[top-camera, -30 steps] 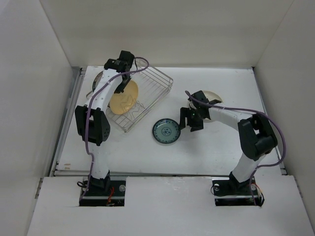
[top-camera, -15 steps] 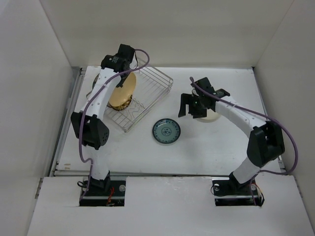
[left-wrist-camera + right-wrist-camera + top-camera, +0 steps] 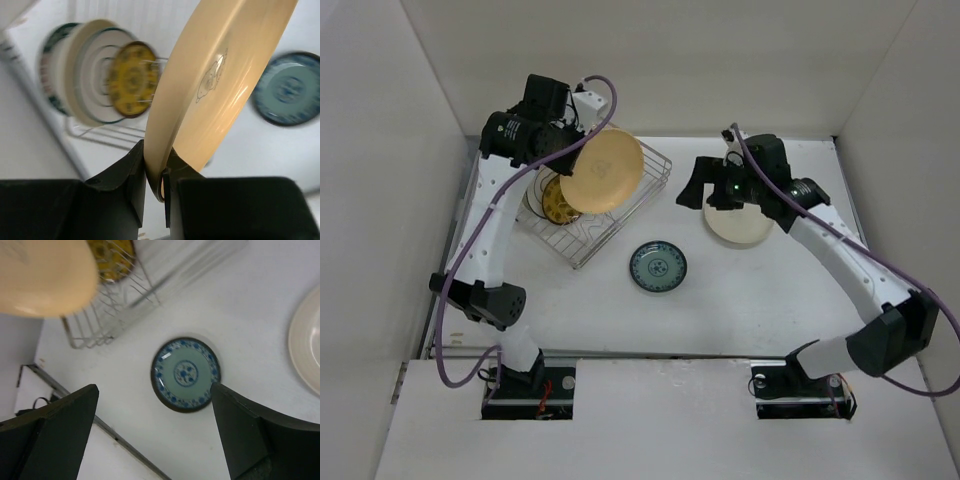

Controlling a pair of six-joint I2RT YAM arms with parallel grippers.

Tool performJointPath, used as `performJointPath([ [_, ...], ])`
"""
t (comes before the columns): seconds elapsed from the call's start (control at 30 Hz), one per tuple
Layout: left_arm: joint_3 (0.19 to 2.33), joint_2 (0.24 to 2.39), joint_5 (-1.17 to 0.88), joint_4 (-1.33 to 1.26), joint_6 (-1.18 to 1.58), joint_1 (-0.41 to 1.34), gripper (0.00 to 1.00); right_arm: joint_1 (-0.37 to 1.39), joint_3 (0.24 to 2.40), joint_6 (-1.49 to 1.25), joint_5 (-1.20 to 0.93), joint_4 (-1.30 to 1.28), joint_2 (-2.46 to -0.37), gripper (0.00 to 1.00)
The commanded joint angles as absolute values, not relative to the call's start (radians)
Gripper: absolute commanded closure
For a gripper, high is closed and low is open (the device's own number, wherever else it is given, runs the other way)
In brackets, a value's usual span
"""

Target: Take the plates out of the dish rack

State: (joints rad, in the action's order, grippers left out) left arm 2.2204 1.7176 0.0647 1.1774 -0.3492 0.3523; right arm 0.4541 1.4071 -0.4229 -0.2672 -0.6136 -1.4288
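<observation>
White bench (image 3: pixel 770 290) carries the dish rack (image 3: pixel 582 245), over which the high-raised, sharply bent left arm's left gripper (image 3: pixel 155 160) pinches the tan-yellow plate (image 3: pixel 605 170) by its rim, while the outstretched right arm's right gripper (image 3: pixel 707 192) hangs spread wide and empty by the cream plate (image 3: pixel 740 228).

Cream plate (image 3: pixel 307 340) cut off at right edge — rack plates (image 3: pixel 92 82) blurred.

Seven plates (image 3: pixel 658 266), one wire dish rack (image 3: pixel 605 228)
</observation>
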Motion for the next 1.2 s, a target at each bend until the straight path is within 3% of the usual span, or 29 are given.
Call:
performJointPath([
  [0.0,2.244,1.719,-0.308,1.311,-0.365,0.365,1.0,0.482,1.405,-0.437,-0.357,-0.367,-1.367,0.0],
  [0.17,2.235,1.761,-0.53,1.373,-0.396,0.394,1.0,0.5,1.394,-0.472,-0.338,-0.282,-1.391,0.0],
  [0.3,2.226,1.782,-0.571,1.384,-0.396,0.403,1.0,0.512,1.394,-0.472,-0.385,-0.276,-1.427,0.0],
  [0.4,2.226,1.801,-0.581,1.393,-0.396,0.403,1.0,0.537,1.394,-0.472,-0.394,-0.267,-1.457,0.17],
  [0.43,2.226,1.801,-0.59,1.402,-0.396,0.403,1.0,0.537,1.394,-0.472,-0.394,-0.267,-1.472,0.32],
  [0.53,2.226,1.801,-0.603,1.402,-0.396,0.403,1.0,0.537,1.385,-0.492,-0.373,-0.267,-1.482,0.65],
  [0.57,2.226,1.801,-0.603,1.402,-0.396,0.403,1.0,0.537,1.373,-0.502,-0.364,-0.267,-1.47,0.85],
  [0.63,2.217,1.801,-0.554,1.393,-0.385,0.403,1.0,0.537,1.373,-0.502,-0.324,-0.267,-1.457,0.98],
  [0.77,2.217,1.821,-0.359,1.329,-0.307,0.403,0.48,0.537,1.387,-0.514,-0.232,-0.325,-1.447,1.0],
  [0.8,2.217,1.821,-0.315,1.318,-0.276,0.403,0.24,0.537,1.397,-0.532,-0.198,-0.377,-1.456,1.0],
  [0.83,2.217,1.821,-0.225,1.307,-0.262,0.403,0.17,0.525,1.408,-0.544,-0.166,-0.408,-1.465,1.0],
  [0.93,2.207,1.83,-0.053,1.26,-0.213,0.403,0.05,0.483,1.439,-0.592,-0.083,-0.51,-1.497,1.0],
  [1.17,2.094,1.766,0.197,1.128,-0.212,0.403,0.0,0.243,1.371,-0.673,-0.074,-0.578,-1.502,1.0],
])
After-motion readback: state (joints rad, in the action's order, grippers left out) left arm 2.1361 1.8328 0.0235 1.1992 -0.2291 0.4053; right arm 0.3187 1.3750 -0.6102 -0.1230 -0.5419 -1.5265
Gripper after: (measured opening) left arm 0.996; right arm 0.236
